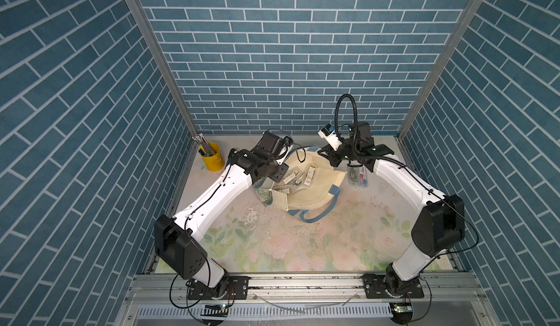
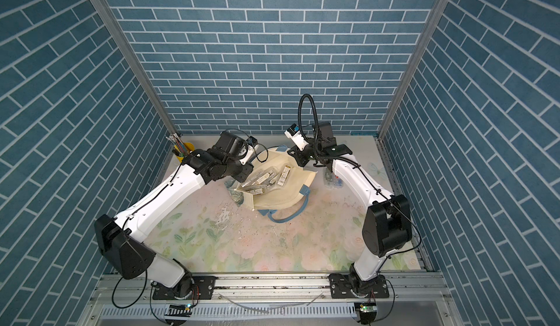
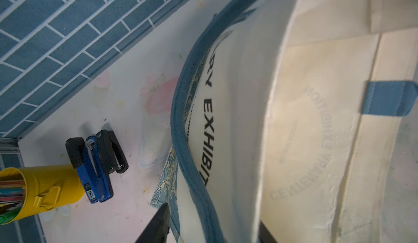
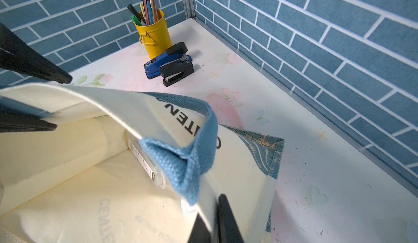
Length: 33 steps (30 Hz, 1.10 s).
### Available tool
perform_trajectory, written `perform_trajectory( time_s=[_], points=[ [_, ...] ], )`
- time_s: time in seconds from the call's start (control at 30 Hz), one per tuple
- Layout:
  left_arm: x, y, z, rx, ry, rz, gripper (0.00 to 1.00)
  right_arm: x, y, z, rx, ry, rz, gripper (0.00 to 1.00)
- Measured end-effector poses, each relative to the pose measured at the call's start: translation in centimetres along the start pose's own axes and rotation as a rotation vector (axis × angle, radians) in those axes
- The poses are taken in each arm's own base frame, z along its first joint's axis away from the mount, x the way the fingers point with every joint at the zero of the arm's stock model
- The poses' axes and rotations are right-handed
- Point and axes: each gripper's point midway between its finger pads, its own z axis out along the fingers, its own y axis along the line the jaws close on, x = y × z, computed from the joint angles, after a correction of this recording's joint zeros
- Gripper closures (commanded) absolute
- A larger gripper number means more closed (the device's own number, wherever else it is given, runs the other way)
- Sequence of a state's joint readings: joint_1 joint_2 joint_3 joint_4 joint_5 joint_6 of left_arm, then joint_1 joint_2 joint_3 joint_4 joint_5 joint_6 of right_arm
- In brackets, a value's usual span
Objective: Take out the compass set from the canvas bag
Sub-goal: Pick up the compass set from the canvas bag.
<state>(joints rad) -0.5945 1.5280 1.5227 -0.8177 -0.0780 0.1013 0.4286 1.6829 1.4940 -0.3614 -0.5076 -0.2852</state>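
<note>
Pinching soft, floppy canvas bag [image 1: 315, 188] rim, right tool [image 4: 211, 221] clamped | left tool [image 3: 212, 219] apart, astride wall | compass set [image 1: 309, 174] case likely rigid, light, slick; take across narrow sides

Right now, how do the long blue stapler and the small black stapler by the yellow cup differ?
The long blue stapler is longer than the small black stapler. The blue one has a black pad and a white 50 label; the black one is almost all black. The blue one lies next to the yellow pencil cup, the black one beyond it. Both lie side by side on the floral table.
</note>
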Motion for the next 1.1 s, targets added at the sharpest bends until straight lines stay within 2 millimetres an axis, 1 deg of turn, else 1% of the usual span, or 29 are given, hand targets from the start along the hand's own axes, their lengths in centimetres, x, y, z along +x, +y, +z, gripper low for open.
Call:
perform_trajectory(
  time_s=[0.07, 0.13, 0.17, 0.2, 0.23, 0.33, 0.43, 0.47, 0.5, 0.6, 0.63, 0.67, 0.7, 0.77, 0.83, 0.93, 0.97, 1.03, 1.07, 1.1],
  points=[
    [0.1, 0.1, -0.4, -0.005, -0.008, -0.001, 0.82, 0.0, 0.0, 0.1, 0.001, 0.002, 0.0, 0.88],
    [0.0, 0.1, -0.8, -0.007, -0.021, 0.004, 0.92, 0.0, 0.0, 0.1, 0.003, 0.007, 0.007, 0.83],
    [-0.1, 0.2, -0.9, -0.007, -0.026, 0.002, 0.96, 0.1, 0.0, 0.1, 0.008, 0.012, 0.016, 0.78],
    [-0.2, 0.1, -1.0, -0.004, -0.031, -0.002, 0.98, 0.1, -0.2, 0.0, 0.018, 0.016, 0.031, 0.74],
    [-0.2, 0.1, -1.0, -0.004, -0.032, -0.002, 0.99, 0.0, -0.3, -0.1, 0.028, 0.018, 0.035, 0.71],
    [-0.5, -0.2, -0.8, 0.007, -0.046, -0.005, 1.0, -0.2, -0.5, -1.0, 0.076, 0.028, 0.1, 0.7],
    [-0.9, -0.6, -0.9, 0.016, -0.064, -0.005, 1.0, -1.0, 0.4, -3.2, 0.139, 0.015, 0.177, 0.69],
    [-1.0, -0.7, -0.9, 0.017, -0.067, -0.006, 1.0, -1.4, 1.4, -4.1, 0.154, -0.001, 0.194, 0.68],
    [-1.1, -0.8, -0.9, 0.019, -0.069, -0.007, 1.0, -1.9, 3.0, -5.1, 0.159, -0.023, 0.2, 0.67],
    [-1.3, -0.9, -0.9, 0.02, -0.077, -0.015, 1.0, -2.9, 8.2, -6.8, 0.128, -0.072, 0.189, 0.67],
    [-1.3, -0.9, -0.9, 0.02, -0.081, -0.018, 1.0, -3.1, 9.7, -7.0, 0.112, -0.081, 0.183, 0.67],
    [-1.5, -0.9, -0.9, 0.02, -0.085, -0.021, 1.0, -3.3, 10.8, -7.2, 0.102, -0.088, 0.183, 0.67],
    [-1.5, -0.9, -0.9, 0.02, -0.089, -0.023, 1.0, -3.3, 11.3, -7.2, 0.108, -0.093, 0.187, 0.67],
    [-1.6, -1.1, -0.8, 0.022, -0.092, -0.025, 1.0, -2.8, 11.9, -6.6, 0.117, -0.095, 0.21, 0.67],
    [-1.6, -1.2, -0.6, 0.023, -0.095, -0.027, 1.0, -1.3, 12.3, -4.8, 0.126, -0.073, 0.246, 0.68],
    [-1.5, -1.2, -0.5, 0.024, -0.097, -0.031, 1.0, 2.6, 12.8, -0.2, 0.132, 0.015, 0.305, 0.69],
    [-1.4, -1.3, -0.5, 0.025, -0.099, -0.032, 1.0, 4.4, 12.8, 1.5, 0.14, 0.056, 0.323, 0.68],
    [-1.5, -1.3, -0.5, 0.027, -0.102, -0.032, 1.0, 7.7, 12.3, 3.9, 0.17, 0.131, 0.356, 0.68],
    [-1.5, -1.3, -0.6, 0.027, -0.104, -0.032, 1.0, 9.1, 11.8, 4.9, 0.19, 0.16, 0.374, 0.69],
    [-1.5, -1.3, -0.6, 0.028, -0.106, -0.032, 1.0, 10.1, 11.3, 5.6, 0.206, 0.177, 0.394, 0.68]
  ],
)
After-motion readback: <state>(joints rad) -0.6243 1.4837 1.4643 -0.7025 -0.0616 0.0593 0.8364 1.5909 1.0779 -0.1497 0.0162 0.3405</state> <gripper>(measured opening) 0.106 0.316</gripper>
